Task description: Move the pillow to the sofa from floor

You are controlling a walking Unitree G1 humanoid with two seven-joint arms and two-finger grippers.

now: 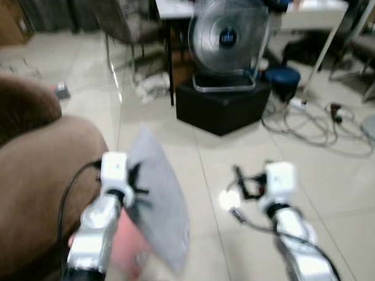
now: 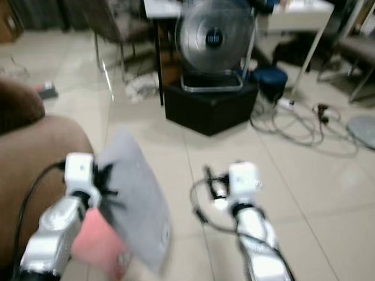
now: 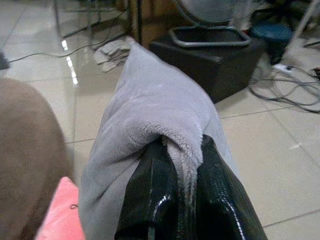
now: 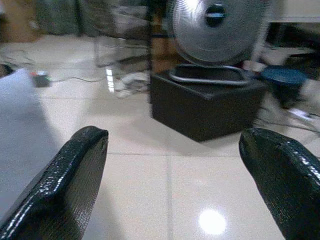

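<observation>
Brown sofa (image 1: pixel 35 183) occupies the frame's left edge. Left gripper (image 3: pixel 186 165) is clenched on a fold of the grey pillow (image 1: pixel 155 197), lifted at lower centre-left beside the sofa. Bare tile floor (image 1: pixel 337 184) lies right. Right gripper (image 4: pixel 172 170) is spread, grasping nothing, facing the fan (image 4: pixel 215 30).

Your head views are motion-blurred. The left gripper (image 1: pixel 139 190) fingertips are buried in the grey pillow (image 1: pixel 157 203) fold. A pink thing (image 1: pixel 126 247) is half hidden behind the pillow and arm; can't identify it. The brown sofa (image 1: pixel 35 183) is cut off at the left edge, the fan (image 1: pixel 228 40) at the top.
</observation>
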